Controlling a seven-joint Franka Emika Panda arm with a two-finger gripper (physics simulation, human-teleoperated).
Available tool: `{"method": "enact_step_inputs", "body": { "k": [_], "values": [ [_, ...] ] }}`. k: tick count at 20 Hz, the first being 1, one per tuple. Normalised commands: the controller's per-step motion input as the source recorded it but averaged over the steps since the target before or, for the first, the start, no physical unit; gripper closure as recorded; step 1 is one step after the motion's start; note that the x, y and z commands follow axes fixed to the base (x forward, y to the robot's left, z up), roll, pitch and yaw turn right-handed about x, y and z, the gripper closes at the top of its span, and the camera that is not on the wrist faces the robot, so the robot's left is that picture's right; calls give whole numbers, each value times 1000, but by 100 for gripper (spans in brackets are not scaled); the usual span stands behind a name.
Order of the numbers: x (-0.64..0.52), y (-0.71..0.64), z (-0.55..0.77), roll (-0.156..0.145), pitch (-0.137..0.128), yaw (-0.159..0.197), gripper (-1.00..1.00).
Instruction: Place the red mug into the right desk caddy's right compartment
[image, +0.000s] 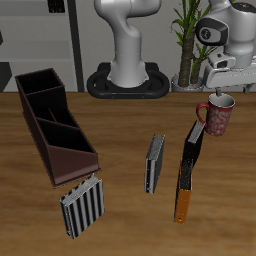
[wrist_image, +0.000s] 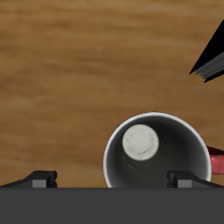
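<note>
The red mug (image: 218, 116) stands upright on the table, toward the back, far from the caddy; its handle points toward the caddy side. In the wrist view I look straight down into its white inside (wrist_image: 157, 157). My gripper (image: 221, 91) hangs just above the mug's rim, open and empty, its fingertips (wrist_image: 39, 178) wide apart and its midpoint (wrist_image: 114, 179) off the mug's centre. The right desk caddy (image: 72, 160) is the long dark brown tray on the other side of the table. Its right compartment (image: 40, 85) is the plain section at its far end.
A dark book stands just in front of the mug; its corner shows in the wrist view (wrist_image: 210, 54). A black book (image: 153, 163) stands mid-table. A black-and-white striped book (image: 82, 207) stands near the front edge, beside the caddy.
</note>
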Motion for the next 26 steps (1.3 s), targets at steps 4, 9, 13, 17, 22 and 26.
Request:
{"method": "enact_step_inputs", "body": {
  "k": [4,9,13,17,22,26],
  "values": [
    [4,116,-201,17,20,15,-100],
    [52,11,-176,16,33,5,-100],
    [46,-54,-149,-6,28,-11,-100],
    [17,-6,-233,4,26,17,-100],
    [33,26,-176,16,25,16,-100],
    [7,-20,-165,20,11,11,100]
  ]
}}
